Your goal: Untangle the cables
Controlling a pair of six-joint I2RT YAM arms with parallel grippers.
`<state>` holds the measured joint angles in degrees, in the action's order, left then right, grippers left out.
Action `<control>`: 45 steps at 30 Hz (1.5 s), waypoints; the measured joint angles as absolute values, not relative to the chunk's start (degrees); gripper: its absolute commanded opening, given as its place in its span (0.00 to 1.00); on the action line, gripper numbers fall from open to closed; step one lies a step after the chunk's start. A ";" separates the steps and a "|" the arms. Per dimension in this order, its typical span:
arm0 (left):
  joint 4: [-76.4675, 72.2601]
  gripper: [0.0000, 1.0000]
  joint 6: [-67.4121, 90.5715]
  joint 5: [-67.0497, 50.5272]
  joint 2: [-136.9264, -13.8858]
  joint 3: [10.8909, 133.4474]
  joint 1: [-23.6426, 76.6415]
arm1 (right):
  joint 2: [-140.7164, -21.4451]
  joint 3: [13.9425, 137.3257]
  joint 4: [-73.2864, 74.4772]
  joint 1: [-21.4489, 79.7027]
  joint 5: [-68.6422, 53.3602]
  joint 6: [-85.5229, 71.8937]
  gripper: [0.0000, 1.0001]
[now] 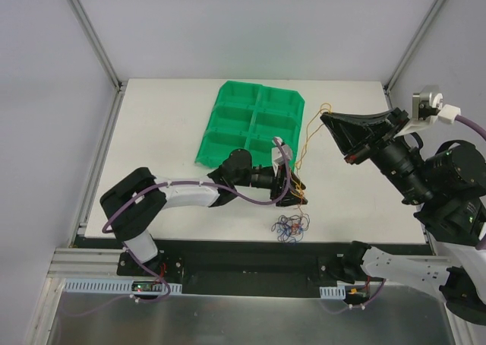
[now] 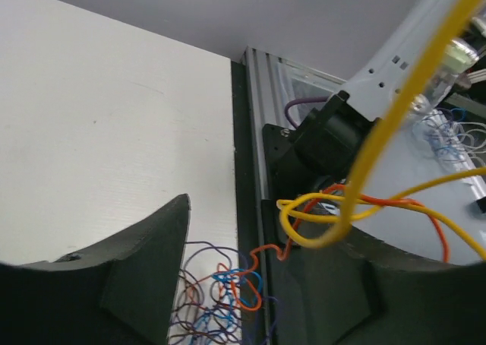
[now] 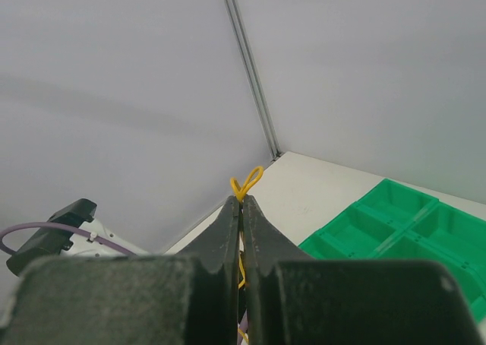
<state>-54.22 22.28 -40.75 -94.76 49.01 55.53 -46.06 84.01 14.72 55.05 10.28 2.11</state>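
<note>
The cables lie mostly as a small tangle (image 1: 291,227) of blue, purple and orange wires on the white table near its front edge. One yellow cable (image 1: 307,136) rises from there to my right gripper (image 1: 328,119), which is raised above the table and shut on it. In the right wrist view a yellow loop (image 3: 247,181) pokes out past the closed tips of that gripper (image 3: 241,200). My left gripper (image 1: 292,184) hangs just above the tangle (image 2: 220,299) with its jaws open (image 2: 243,235). A yellow cable loop (image 2: 334,227) and an orange cable (image 2: 266,254) drape over its right finger (image 2: 364,284).
A green bin (image 1: 250,125) with several compartments sits behind the left arm, also seen in the right wrist view (image 3: 395,231). The black front rail (image 2: 247,170) borders the table beside the tangle. The right arm's base (image 2: 334,132) stands beyond it.
</note>
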 measured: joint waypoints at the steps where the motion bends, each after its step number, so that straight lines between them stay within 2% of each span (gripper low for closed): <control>1: -54.30 0.34 23.11 -40.75 -95.57 49.71 55.53 | -45.98 83.96 14.72 55.05 10.28 2.09 0.01; 2: -54.00 0.21 23.31 -40.51 -96.29 50.50 55.53 | -45.93 83.94 14.72 55.05 10.28 2.07 0.01; 3: -53.52 0.14 23.33 -40.12 -96.60 50.94 55.53 | -45.89 83.90 14.72 55.05 10.28 2.09 0.01; 6: -50.28 0.00 21.91 -36.82 -96.51 51.24 55.51 | -45.78 83.79 14.72 55.05 10.98 2.42 0.01; 12: -42.00 0.00 20.12 -24.58 -88.92 41.47 52.40 | -47.37 85.03 14.94 55.05 16.53 4.67 0.01; 18: -26.22 0.00 21.37 -8.10 -74.98 30.20 41.21 | -47.81 85.14 14.02 55.02 23.83 8.34 0.01; 26: -11.38 0.00 22.74 10.72 -55.51 26.59 39.75 | -48.40 82.19 9.72 54.85 29.39 10.90 0.01; 29: -8.64 0.00 23.64 14.15 -51.11 26.04 39.70 | -51.20 80.71 9.67 53.80 29.87 10.48 0.01; 35: -6.13 0.00 25.43 15.03 -50.19 25.36 39.70 | -59.59 80.71 12.43 49.74 27.57 7.11 0.01; 45: -4.16 0.00 28.25 13.85 -50.11 24.40 39.70 | -68.79 80.71 16.34 36.88 13.61 -2.92 0.01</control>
<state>-4.16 28.25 13.85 -50.11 24.40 39.70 -68.79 80.71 16.34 36.88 13.61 -2.92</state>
